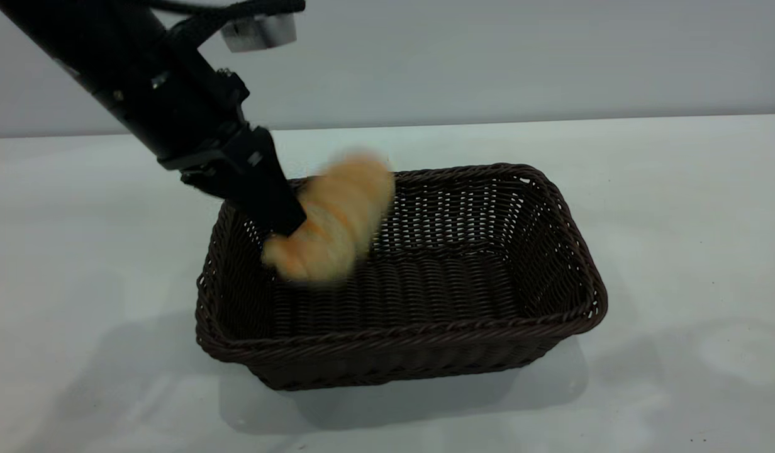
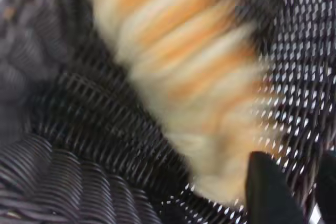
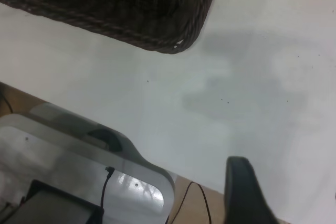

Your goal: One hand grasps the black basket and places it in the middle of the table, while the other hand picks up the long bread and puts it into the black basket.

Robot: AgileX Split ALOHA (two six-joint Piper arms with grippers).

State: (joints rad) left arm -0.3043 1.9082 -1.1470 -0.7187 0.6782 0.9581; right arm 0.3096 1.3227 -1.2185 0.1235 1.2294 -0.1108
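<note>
The black basket stands on the table near the middle. My left gripper reaches down over the basket's left end. The long bread is a blurred golden shape dropping into the basket, right beside the gripper's fingers. In the left wrist view my left gripper is open; basket weave shows between the fingers, and the bread lies beside them, not between them. My right gripper is open and empty above bare table, away from the basket's corner. It is out of the exterior view.
The right wrist view shows the table's edge, with a grey stand and a black cable beyond it. Bare tabletop lies to the right of the basket.
</note>
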